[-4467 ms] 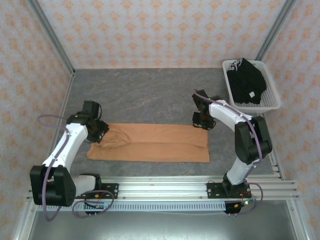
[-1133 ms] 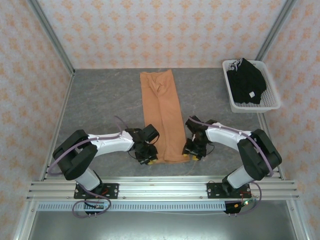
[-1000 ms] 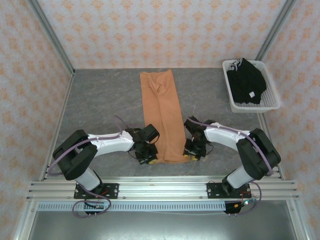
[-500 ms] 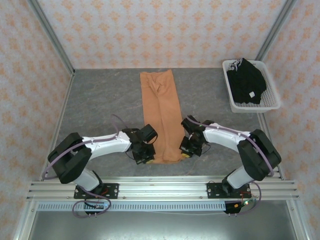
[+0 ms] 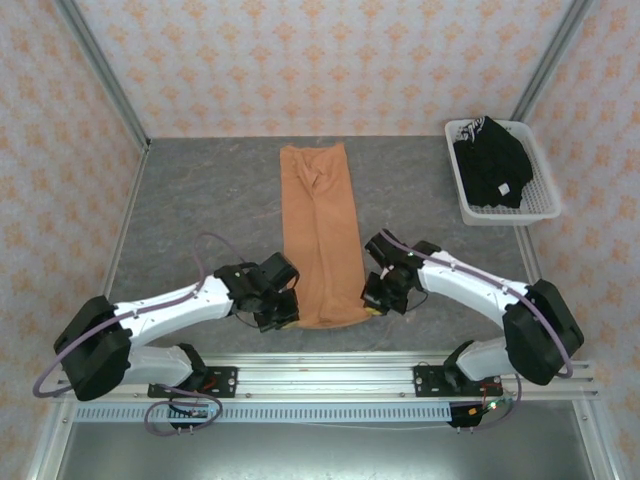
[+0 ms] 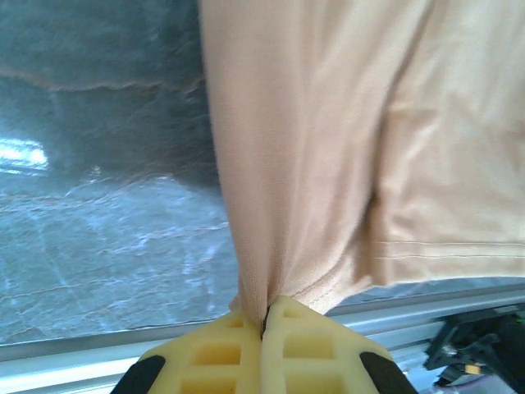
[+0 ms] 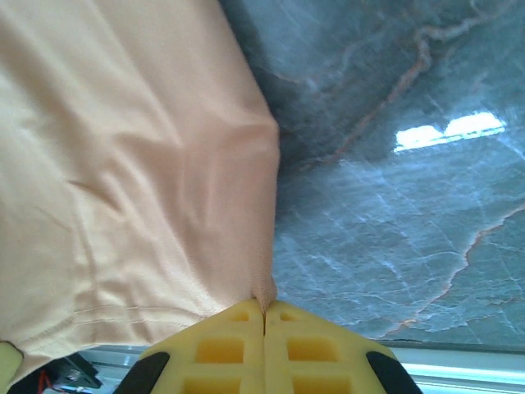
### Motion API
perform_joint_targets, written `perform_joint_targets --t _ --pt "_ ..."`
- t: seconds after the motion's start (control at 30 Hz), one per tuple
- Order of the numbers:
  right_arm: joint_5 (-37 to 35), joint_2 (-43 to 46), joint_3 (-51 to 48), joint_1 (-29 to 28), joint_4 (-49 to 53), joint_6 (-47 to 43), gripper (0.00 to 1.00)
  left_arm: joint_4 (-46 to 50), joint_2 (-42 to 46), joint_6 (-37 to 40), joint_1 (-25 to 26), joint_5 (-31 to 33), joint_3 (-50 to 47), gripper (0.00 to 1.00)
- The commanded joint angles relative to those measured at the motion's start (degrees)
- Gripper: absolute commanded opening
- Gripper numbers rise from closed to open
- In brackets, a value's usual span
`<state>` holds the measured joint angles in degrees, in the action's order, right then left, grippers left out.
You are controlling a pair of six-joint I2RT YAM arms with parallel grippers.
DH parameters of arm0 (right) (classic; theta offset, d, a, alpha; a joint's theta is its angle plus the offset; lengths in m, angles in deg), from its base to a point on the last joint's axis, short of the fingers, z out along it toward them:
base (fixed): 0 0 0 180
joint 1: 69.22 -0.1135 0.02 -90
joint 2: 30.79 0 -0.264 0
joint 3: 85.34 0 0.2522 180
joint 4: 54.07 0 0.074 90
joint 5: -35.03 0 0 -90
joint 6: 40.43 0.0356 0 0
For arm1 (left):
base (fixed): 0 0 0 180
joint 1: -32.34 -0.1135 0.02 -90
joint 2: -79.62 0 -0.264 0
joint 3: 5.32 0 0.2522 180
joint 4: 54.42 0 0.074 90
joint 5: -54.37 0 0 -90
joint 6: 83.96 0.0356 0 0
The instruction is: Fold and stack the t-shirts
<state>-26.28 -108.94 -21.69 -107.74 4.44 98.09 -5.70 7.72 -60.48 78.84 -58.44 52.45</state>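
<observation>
left claw (image 6: 264, 318) and right claw (image 7: 264, 312) pinched closed.

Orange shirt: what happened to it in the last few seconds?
The folded orange t-shirt was turned from lying crosswise to lying front to back. The left gripper and right gripper came to its near corners and pinched shut on them. The black garments in the white basket stayed put.

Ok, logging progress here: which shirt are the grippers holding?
The orange t-shirt, a folded strip on the table; the left gripper and right gripper each pinch a near corner. The black shirt sits in the basket.
</observation>
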Motion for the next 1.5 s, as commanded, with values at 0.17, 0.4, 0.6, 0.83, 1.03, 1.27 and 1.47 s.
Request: perform_joint_targets --t 0.17,0.4,0.6,0.83,1.03,1.27,1.47 --pt "-6.91 -4.07 13.61 4.67 4.86 -1.88 0.00 5.25 -1.08 1.59 -5.49 7.77 9.37 0.00" --pt "-7.09 -14.46 26.17 8.55 4.81 -6.93 0.00 5.07 -9.37 7.05 -13.10 7.32 19.59 0.00" --pt "-8.10 -24.04 37.84 11.00 6.35 -10.53 0.00 5.56 -17.16 9.87 -18.68 7.70 26.89 0.00" --pt "-7.62 -33.08 46.94 13.25 5.61 -12.26 0.00 5.25 -25.31 13.26 -23.14 6.85 34.17 0.00" --pt "-6.91 -39.94 55.09 14.60 6.29 -13.34 0.00 4.63 -31.31 14.56 -25.81 6.52 38.94 0.00" --pt "-6.71 -46.42 63.02 15.82 7.79 -13.88 0.00 5.20 -36.27 15.82 -27.90 6.55 44.57 0.00" --pt "-6.71 -52.02 67.85 16.59 8.67 -13.74 0.00 5.29 -43.17 17.79 -28.99 6.03 50.35 0.00"
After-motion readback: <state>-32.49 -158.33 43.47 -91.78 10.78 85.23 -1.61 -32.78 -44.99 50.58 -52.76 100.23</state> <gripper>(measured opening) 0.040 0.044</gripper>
